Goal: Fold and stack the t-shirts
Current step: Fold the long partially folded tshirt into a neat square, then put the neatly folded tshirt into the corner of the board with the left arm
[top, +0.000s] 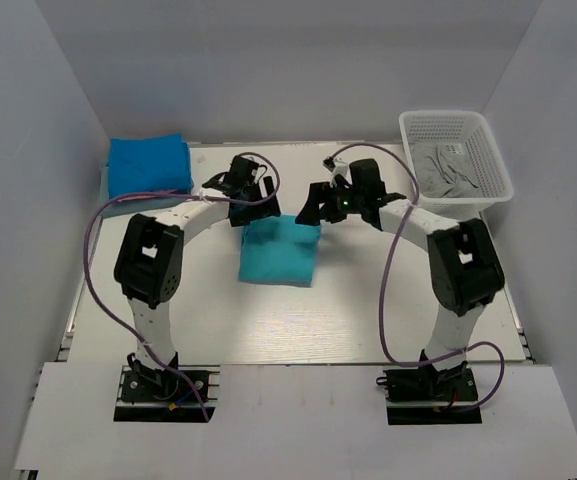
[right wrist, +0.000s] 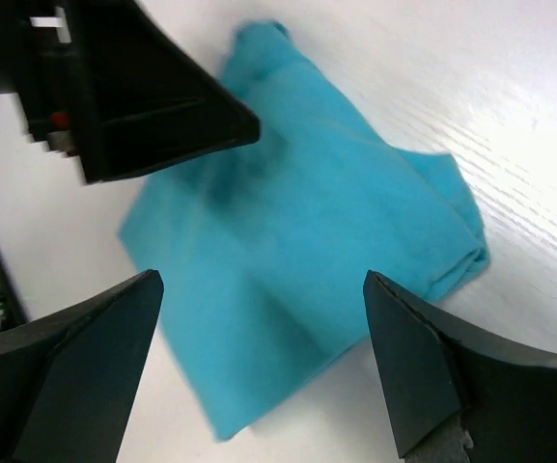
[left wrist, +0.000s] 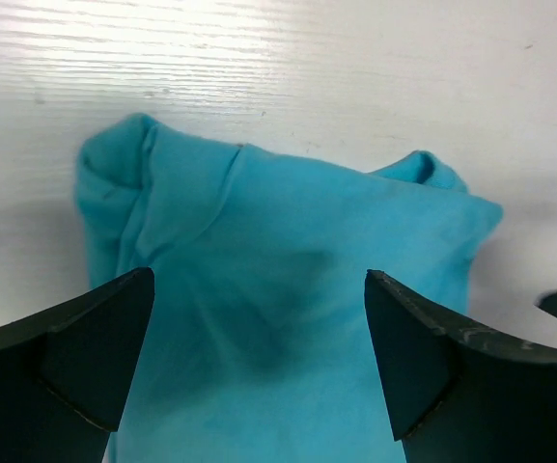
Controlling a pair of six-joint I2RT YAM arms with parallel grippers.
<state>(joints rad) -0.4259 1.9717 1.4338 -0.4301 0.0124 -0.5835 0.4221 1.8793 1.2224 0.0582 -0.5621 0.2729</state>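
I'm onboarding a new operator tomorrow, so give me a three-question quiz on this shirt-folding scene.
1. True or false: the turquoise shirt lies folded on the table between the two arms.
2. What is in the basket? A) grey cloth B) a pink shirt C) nothing
3. Fill in: the left gripper and right gripper hang over the turquoise shirt with jaws ____.
Key: 1 true; 2 A; 3 open.

White plastic lattice basket blocks far-right corner of my white desk, stacked blue fabric tees far-left; near edge free.
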